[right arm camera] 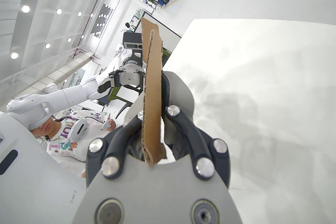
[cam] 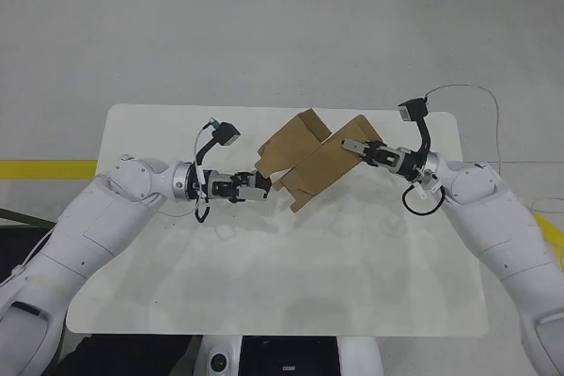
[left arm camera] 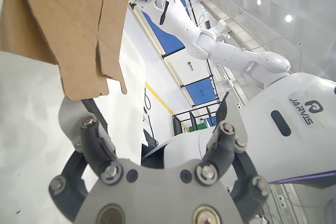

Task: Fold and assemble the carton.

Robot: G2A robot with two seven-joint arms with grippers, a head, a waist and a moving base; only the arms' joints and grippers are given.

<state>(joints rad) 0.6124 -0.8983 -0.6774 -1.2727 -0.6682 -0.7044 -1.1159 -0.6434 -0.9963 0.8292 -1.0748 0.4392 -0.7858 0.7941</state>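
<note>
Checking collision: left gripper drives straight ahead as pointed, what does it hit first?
Probably the carton: its near flap sits by one finger of the open left gripper; the centreline may pass beside it, depth unclear.

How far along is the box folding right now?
Done: the carton is gripped and partly opened. In hand: the right gripper pinches one panel; the left gripper sits open beside a loose flap. Remaining: the flaps hang unfolded, so no closed box yet.
</note>
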